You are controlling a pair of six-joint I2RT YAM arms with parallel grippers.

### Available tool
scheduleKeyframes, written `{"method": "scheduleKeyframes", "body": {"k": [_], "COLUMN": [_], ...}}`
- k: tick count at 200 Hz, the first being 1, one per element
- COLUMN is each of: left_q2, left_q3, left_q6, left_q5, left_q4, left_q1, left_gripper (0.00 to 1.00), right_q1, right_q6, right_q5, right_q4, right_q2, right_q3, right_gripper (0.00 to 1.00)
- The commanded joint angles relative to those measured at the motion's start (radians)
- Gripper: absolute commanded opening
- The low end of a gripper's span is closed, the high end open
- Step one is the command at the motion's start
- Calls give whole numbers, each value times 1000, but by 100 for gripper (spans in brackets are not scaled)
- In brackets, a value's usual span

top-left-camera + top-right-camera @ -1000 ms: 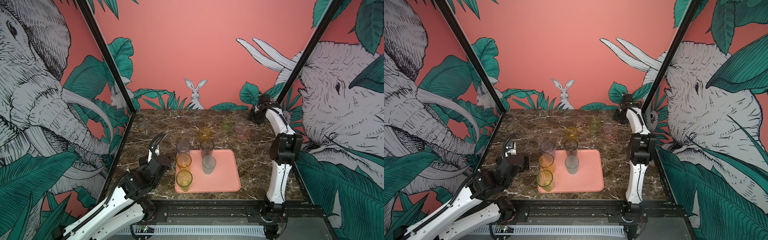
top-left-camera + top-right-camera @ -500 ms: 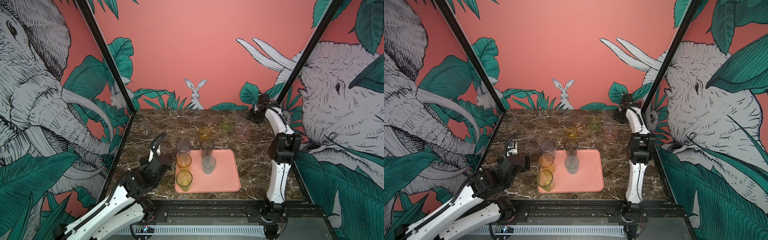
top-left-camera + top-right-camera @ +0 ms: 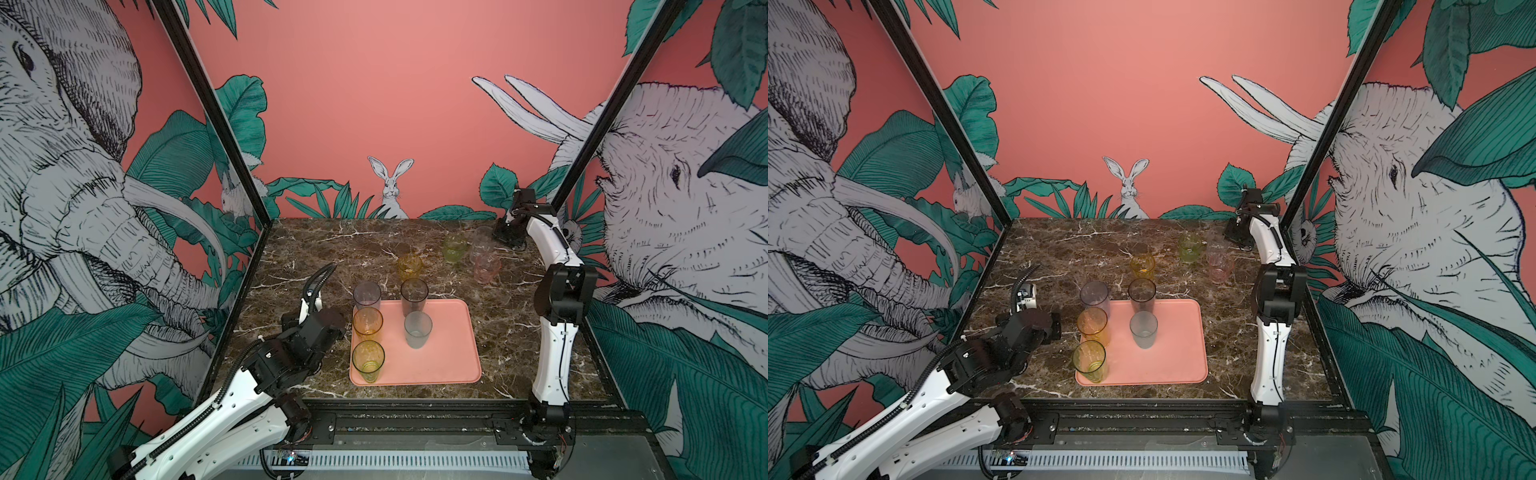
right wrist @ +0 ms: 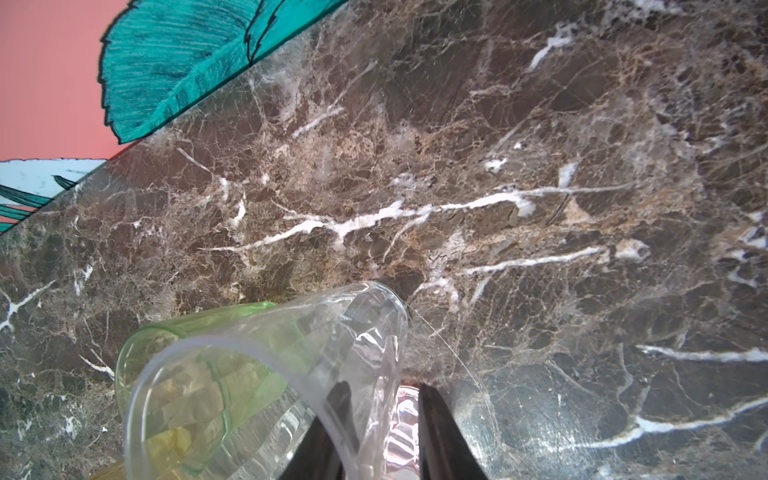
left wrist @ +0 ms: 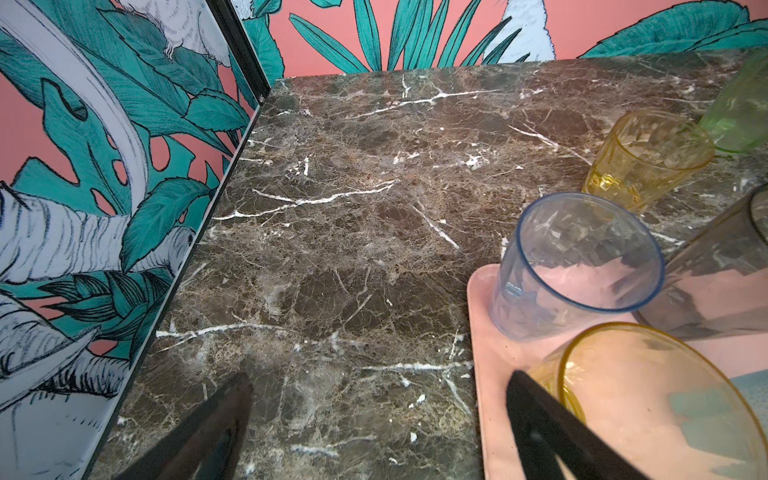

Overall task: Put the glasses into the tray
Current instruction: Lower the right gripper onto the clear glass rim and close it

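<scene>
Standing upright near the far right corner of the marble table (image 3: pixel 332 249), well apart from the tray (image 3: pixel 449 345), the clear glass (image 4: pixel 365 324) is the one being worked on. Its long axis is vertical, mouth up, and the right gripper (image 4: pixel 384 390) meets it at the rim from the far right side. In the right wrist view one finger shows through the glass from inside the mouth and the other stands outside, so the jaws sit astride the wall. They stand narrow but not shut. A sliver of gap shows between the outer finger and the wall, so I judge nothing is pinched yet. The right arm is plainly the nearer one. The left gripper (image 5: pixel 378 415) hovers high beside the tray's left edge, jaws spread wide and empty.

Close round the clear glass are two others. The green glass (image 3: pixel 455 248) is just beside it toward the middle, whether touching I cannot tell. The pink glass (image 3: pixel 487 269) is just in front, on the tray side. The short amber glass (image 3: pixel 410 266) stands between those and the tray. Five other glasses (image 3: pixel 367 322) already fill the tray's left column and part of the middle, and its right side is bare. The pink and green ones lie along the way to the tray, so the carry likely calls for a clean lift over them first
</scene>
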Motion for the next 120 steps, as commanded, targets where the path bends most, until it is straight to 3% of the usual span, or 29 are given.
{"method": "scheduleKeyframes", "body": {"k": [1,120], "left_q2": [0,5], "left_q3": [17,14], "left_q6": [-16,-14], "left_q5": [-5,-8], "left_q4": [5,1], "left_q1": [5,5], "left_gripper": [96,96], "right_q1": [5,13], "right_q6": [3,-1], "right_q5": [1,5], "right_q4": [-21,-36], "right_q2": [19,37], "right_q3": [34,54], "right_gripper": [29,17]}}
